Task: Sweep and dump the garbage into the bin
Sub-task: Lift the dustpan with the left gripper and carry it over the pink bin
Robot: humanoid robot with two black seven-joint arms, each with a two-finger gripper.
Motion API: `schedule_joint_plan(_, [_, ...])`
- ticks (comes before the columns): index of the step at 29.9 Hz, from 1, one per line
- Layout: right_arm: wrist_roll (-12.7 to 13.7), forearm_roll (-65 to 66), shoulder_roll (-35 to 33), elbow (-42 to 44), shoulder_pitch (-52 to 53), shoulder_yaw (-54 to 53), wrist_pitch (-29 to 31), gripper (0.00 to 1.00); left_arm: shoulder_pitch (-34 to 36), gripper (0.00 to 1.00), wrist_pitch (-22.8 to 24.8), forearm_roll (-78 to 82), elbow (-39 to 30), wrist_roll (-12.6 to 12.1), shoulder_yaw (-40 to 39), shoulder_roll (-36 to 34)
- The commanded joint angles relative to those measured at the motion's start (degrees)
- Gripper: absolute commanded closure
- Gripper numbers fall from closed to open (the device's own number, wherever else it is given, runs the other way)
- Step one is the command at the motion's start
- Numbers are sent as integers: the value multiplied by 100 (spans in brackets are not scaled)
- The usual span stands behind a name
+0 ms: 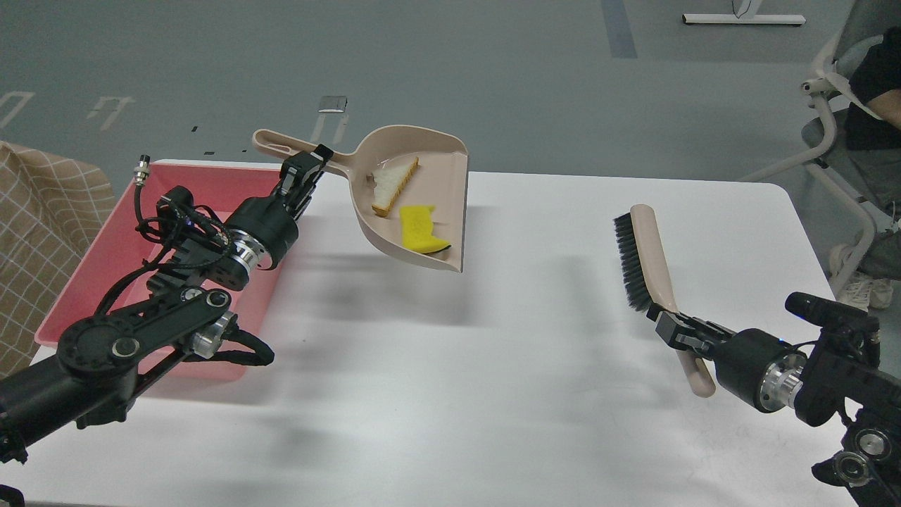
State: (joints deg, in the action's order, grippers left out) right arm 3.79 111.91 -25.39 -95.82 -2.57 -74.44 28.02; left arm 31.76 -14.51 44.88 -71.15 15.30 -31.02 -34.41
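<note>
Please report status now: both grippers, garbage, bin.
Left gripper shut on beige plastic dustpan handle, right gripper on black-bristled brush. Bread slice, yellow sponge chunk in pan. Pink tub partly blocked by left arm.

Surface: flat white rectangular table (493, 366).
On it: shallow pink plastic rectangular bin (91, 267), at the left edge.

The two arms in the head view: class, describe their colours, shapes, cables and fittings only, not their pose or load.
Both arms are matte black with round joint housings and silver metal rings at the wrists. The left gripper has slim black fingers; loose black cables loop along its forearm, beside a small silver connector. The right gripper is blocky and black, and a blue light shows beside its wrist.
</note>
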Motion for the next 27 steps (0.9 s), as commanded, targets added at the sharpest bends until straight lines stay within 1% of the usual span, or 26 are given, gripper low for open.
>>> schedule_joint_plan(1, [-1,-3,-97,19,-7,0,-2,81,-4,100,272,-41,57,25,-201,-92])
schedule_joint_plan(3, [-10,-3,-106,45,-7,0,-2,81,-21,100,431,-59,66,34,-334,-119])
schedule_joint_plan(10, [-10,6,-106,81,-7,8,-2,81,-39,99,589,-164,215,34,-413,-84])
schedule_joint_plan(11, [-10,6,-115,81,-7,8,-2,81,-39,99,694,-242,268,43,-413,-75])
schedule_joint_plan(15, [-10,6,-115,81,-16,17,-2,81,-30,99,914,-410,408,209,-422,-110])
schedule_joint_plan(17, [-10,6,-124,81,-16,17,-2,81,-30,99,1037,-410,461,236,-448,-136])
schedule_joint_plan(19, [-10,6,-159,81,-16,17,-2,81,-39,99,1318,-428,540,280,-641,-215])
schedule_joint_plan(22, [-10,6,-177,89,-25,26,-2,81,-48,99,1591,-445,690,350,-791,-347])
schedule_joint_plan(27, [-10,6,-194,89,-42,17,-2,81,-48,99,1732,-577,778,430,-905,-523])
